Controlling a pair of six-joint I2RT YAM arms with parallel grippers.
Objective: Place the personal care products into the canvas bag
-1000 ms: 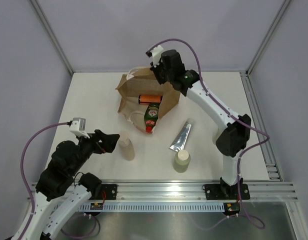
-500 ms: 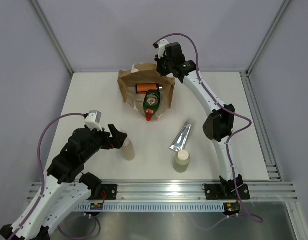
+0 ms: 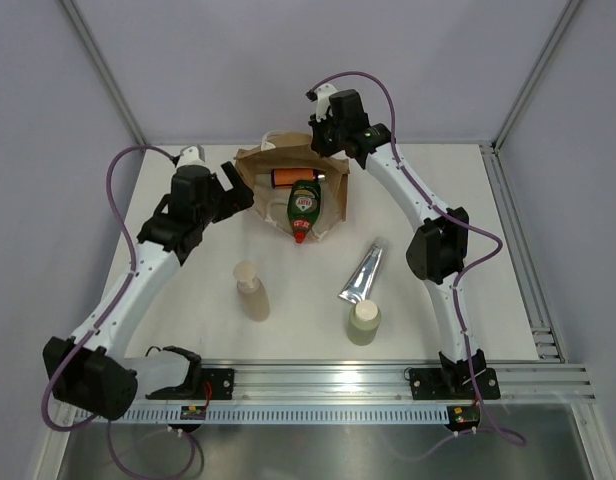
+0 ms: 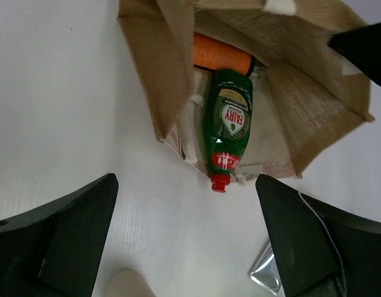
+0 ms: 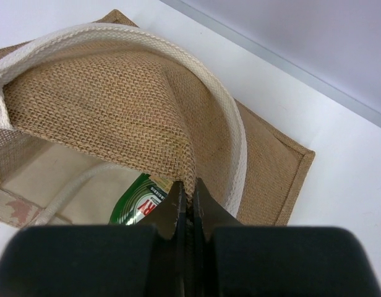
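Observation:
The canvas bag (image 3: 256, 172) lies on its side at the back, mouth toward me. My right gripper (image 3: 331, 143) is shut on its upper jute edge (image 5: 178, 158) and holds the mouth open. Inside lie the orange bottle (image 3: 291, 176) and the green bottle (image 3: 305, 203); its red cap (image 3: 300, 237) sticks out. My left gripper (image 3: 235, 196) is open and empty at the bag's left side; its view shows the green bottle (image 4: 231, 120) and the orange bottle (image 4: 220, 55). Two beige bottles (image 3: 253, 292) (image 3: 364, 322) and the silver-blue tube (image 3: 362, 273) lie on the table. A third beige bottle is not visible.
The cream handle (image 5: 235, 139) curves beside my right gripper's jaws. The enclosure's metal frame (image 3: 518, 230) runs along the table's right edge, and grey walls stand close behind the bag. The tube's crimped end (image 4: 268, 272) shows at the bottom of the left wrist view.
My left arm has swung from the front left, beside a beige bottle, up to the bag's left side. My right gripper has kept its hold on the bag edge.

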